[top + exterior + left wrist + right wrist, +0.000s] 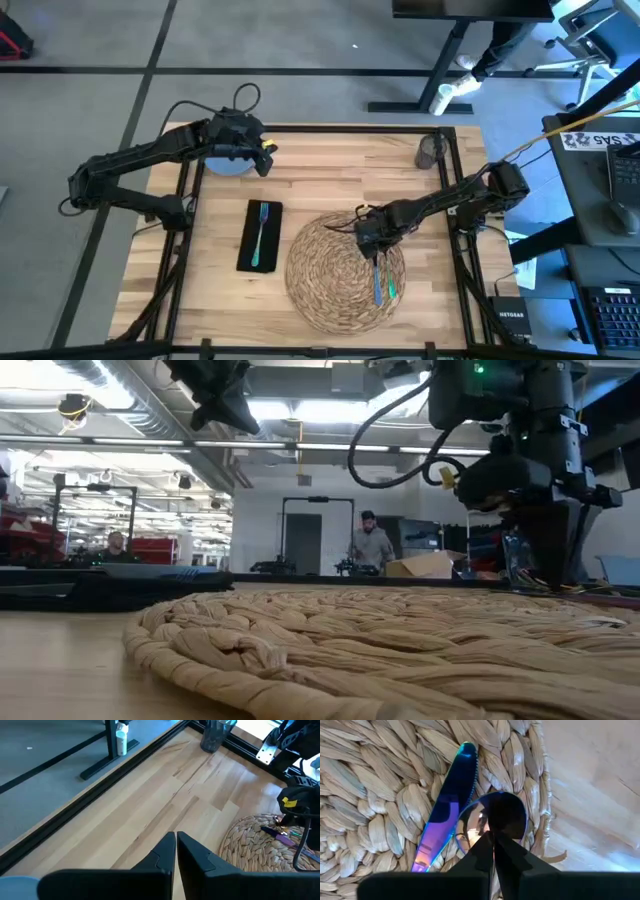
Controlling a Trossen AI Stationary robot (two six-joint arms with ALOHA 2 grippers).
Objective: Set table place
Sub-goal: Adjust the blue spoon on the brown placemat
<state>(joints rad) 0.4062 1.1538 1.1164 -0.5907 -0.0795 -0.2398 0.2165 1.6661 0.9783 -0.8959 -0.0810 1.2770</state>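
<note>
The round woven placemat [345, 270] lies at the table's near middle. On its right part, a spoon [495, 815] and an iridescent blue knife [445, 820] lie side by side. My right gripper [493, 840] stands over them, shut on nothing. Left of the mat, a black napkin [260, 235] carries a teal fork [262, 232]. The pale blue plate [228, 163] rests at the far left. My left gripper [176, 842] hangs shut above the plate's right edge, touching nothing. A grey cup [432, 150] stands at the far right. My right gripper's closed fingertips are over the spoon's bowl [492, 827], with nothing between them. The fingers come from above and point down at the placemat. They hide the handle. The bowl lies against the knife's blade on the mat.
Bare wood lies between the plate, the cup and the placemat [260, 845]. A black metal frame [330, 127] runs along the table's edges. In the room beyond, people and desks show far behind the table.
</note>
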